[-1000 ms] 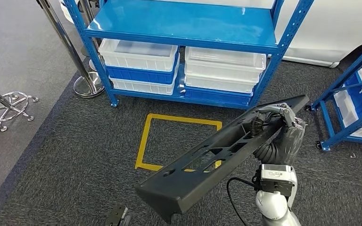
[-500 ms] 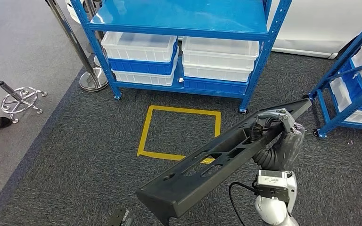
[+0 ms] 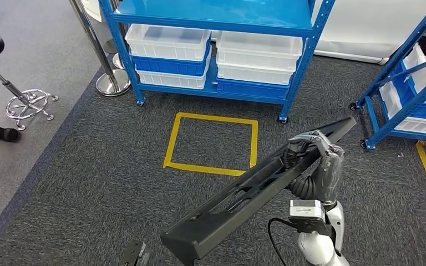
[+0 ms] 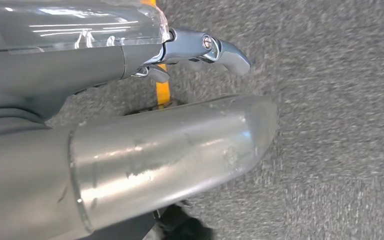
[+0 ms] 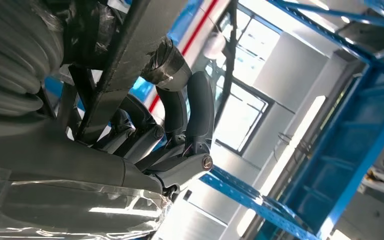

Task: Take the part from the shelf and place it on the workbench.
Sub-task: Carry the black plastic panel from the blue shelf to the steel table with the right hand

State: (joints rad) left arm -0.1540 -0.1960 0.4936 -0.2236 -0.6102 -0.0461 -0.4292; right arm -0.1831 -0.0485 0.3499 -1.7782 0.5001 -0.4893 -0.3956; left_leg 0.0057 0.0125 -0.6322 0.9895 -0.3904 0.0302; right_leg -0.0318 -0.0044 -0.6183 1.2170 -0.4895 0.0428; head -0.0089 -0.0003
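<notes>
Diagonally, right hand (image 3: 310, 147) grips part (image 3: 244, 197) lengthwise.

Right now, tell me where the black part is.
In the head view, the long black part is held in the right hand, slanting above the carpet, right of the yellow floor square.

Black part (image 3: 255, 185), blue shelf (image 3: 211, 14)

part (image 3: 255, 185): 1 | shelves (image 3: 216, 16): 2 | stool (image 3: 5, 72): 1 | floor squares (image 3: 213, 144): 2
</notes>
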